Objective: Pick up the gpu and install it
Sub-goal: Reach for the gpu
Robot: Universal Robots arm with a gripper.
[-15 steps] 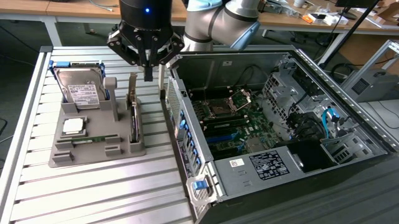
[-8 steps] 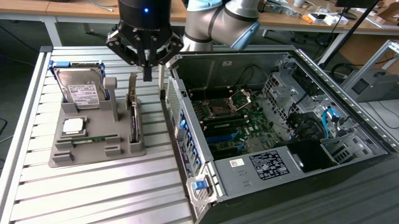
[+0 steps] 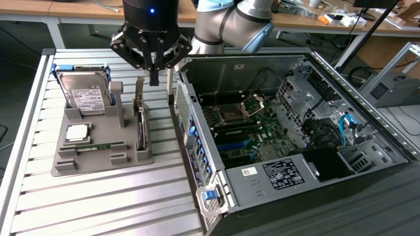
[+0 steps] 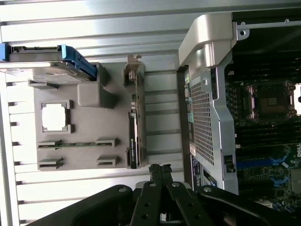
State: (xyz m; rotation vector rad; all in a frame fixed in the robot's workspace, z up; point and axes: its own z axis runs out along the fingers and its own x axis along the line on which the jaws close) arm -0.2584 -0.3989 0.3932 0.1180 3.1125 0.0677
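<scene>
The gpu (image 3: pixel 139 118) stands on its long edge in a slot on the right side of the grey holder (image 3: pixel 98 160), its silver bracket at the far end. In the wrist view the gpu (image 4: pixel 133 127) is a thin dark strip on the holder (image 4: pixel 89 155). My gripper (image 3: pixel 154 78) hangs above the card's near half, a little toward the computer case, well clear of it. Its two fingers are pressed together with nothing between them. In the wrist view the gripper (image 4: pixel 160 170) has its tips just off the card's near end.
The open computer case (image 3: pixel 196 142) lies at the exterior view's right, motherboard (image 3: pixel 243 128) exposed, its wall close beside the holder. The holder also carries a hard drive (image 3: pixel 85 96), a processor chip (image 3: pixel 77 132) and a green memory stick (image 3: pixel 98 146). A slatted aluminium table (image 3: pixel 98 206) lies underneath.
</scene>
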